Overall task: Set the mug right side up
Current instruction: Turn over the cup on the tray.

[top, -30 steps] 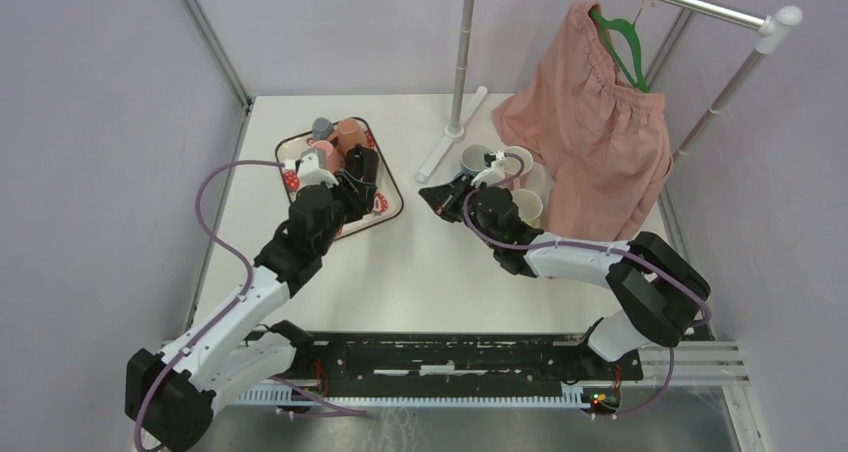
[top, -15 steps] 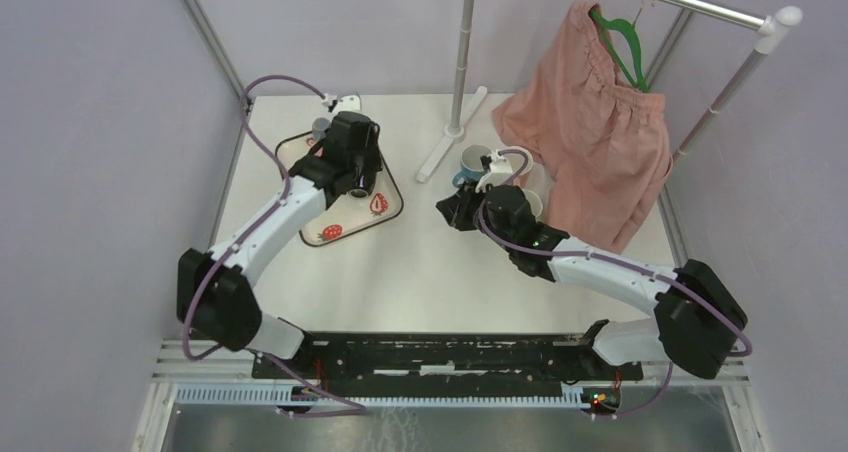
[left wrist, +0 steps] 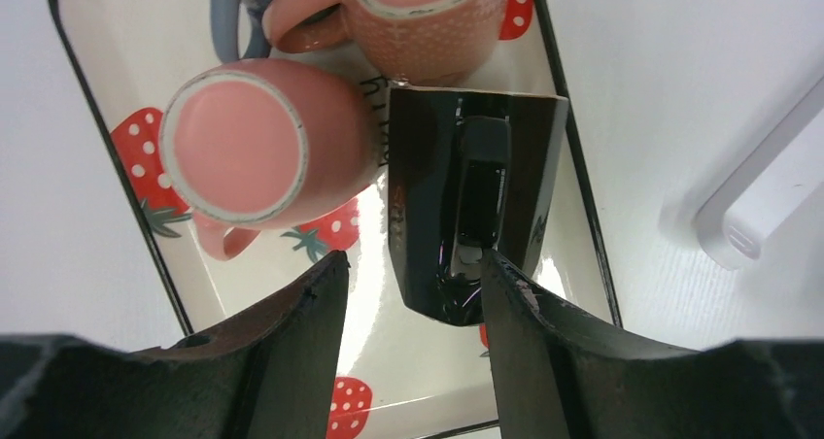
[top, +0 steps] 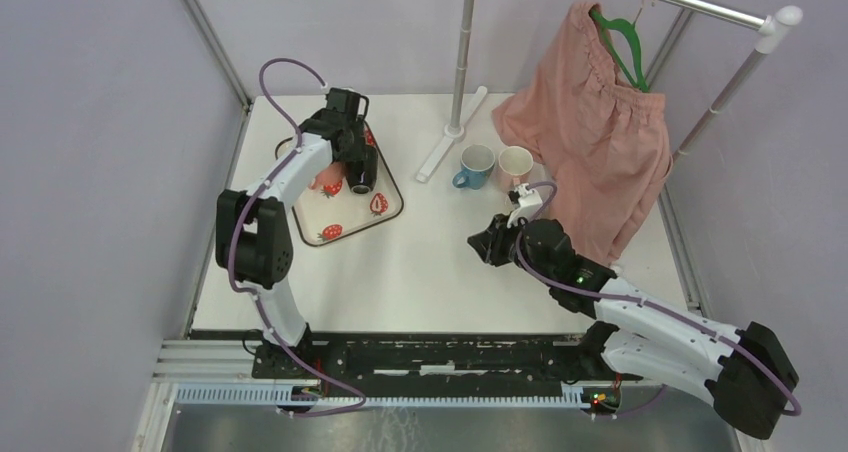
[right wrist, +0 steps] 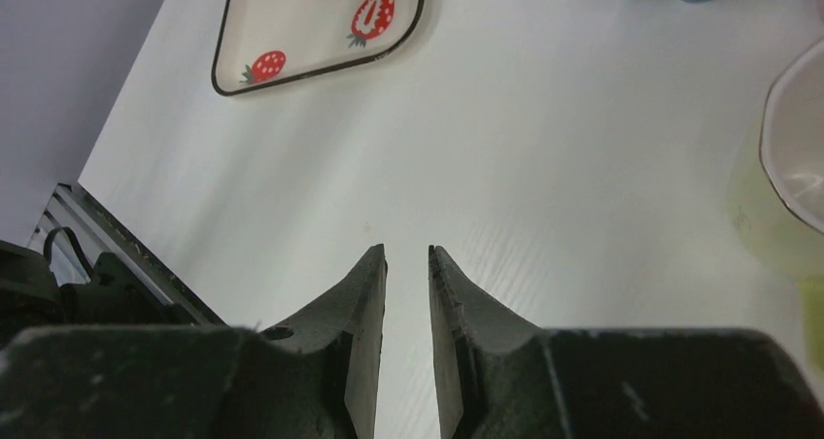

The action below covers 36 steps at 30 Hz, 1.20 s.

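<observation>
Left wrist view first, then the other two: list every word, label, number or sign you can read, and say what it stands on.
Tray: a few dark printed letters show beside the black mug. They are cut off by it and by the pink mug, so too little shows to read.
Everything else, in all three views: no words, numbers or signs that can be read.

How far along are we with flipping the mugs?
Done: the blue mug and pale mug stand upright on the table, a yellow-green mug too, beside the open, empty right hand. In hand: the left hand is open around the black mug on the tray, not yet gripping. Left: the pink mug and salmon mug sit base-up there.
</observation>
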Motion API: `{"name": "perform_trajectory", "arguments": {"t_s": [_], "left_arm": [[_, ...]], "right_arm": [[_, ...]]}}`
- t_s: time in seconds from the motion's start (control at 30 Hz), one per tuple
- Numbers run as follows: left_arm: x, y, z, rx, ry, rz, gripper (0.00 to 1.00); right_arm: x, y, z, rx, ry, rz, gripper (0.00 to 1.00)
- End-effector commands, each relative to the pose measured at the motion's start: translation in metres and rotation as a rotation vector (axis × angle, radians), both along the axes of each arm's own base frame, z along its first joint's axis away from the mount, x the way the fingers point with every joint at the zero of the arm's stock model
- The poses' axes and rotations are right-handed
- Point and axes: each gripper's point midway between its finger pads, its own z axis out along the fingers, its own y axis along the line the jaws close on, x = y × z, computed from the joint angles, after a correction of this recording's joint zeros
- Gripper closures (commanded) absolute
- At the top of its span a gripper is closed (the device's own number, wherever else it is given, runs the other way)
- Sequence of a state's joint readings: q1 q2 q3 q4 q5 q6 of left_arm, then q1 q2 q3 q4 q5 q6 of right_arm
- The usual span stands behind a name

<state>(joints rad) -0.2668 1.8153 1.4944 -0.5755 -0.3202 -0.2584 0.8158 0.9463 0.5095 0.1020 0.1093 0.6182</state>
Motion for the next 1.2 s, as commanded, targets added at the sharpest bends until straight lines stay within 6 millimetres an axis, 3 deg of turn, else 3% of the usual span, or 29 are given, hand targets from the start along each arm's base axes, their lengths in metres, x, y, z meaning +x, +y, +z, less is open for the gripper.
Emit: {"name": "perform_trajectory", "arguments": {"t_s": [0.0, 0.5, 0.83, 0.97, 1.17], "left_arm": [[0.013, -0.015, 0.006, -0.004, -0.006, -0.102, 0.40], [0.020, -0.019, 0.002, -0.020, -0.004, -0.102, 0.40], [0.027, -0.023, -0.021, -0.014, 0.043, -0.113, 0.53], [0.027, -0.025, -0.027, -0.015, 0.065, -0.127, 0.64], [0.023, -0.025, -0.025, 0.007, 0.081, -0.169, 0.92]], "right_arm": [[-0.011, -0.012, -0.014, -0.032, 0.011, 0.012, 0.71], [-0.018, -0.017, -0.030, -0.040, 0.040, 0.011, 0.72], [-0.019, -0.021, -0.030, -0.046, 0.034, 0.004, 0.72], [-0.020, -0.023, -0.032, -0.048, 0.035, 0.001, 0.72], [-0.022, -0.025, -0.035, -0.051, 0.039, -0.002, 0.73]]}}
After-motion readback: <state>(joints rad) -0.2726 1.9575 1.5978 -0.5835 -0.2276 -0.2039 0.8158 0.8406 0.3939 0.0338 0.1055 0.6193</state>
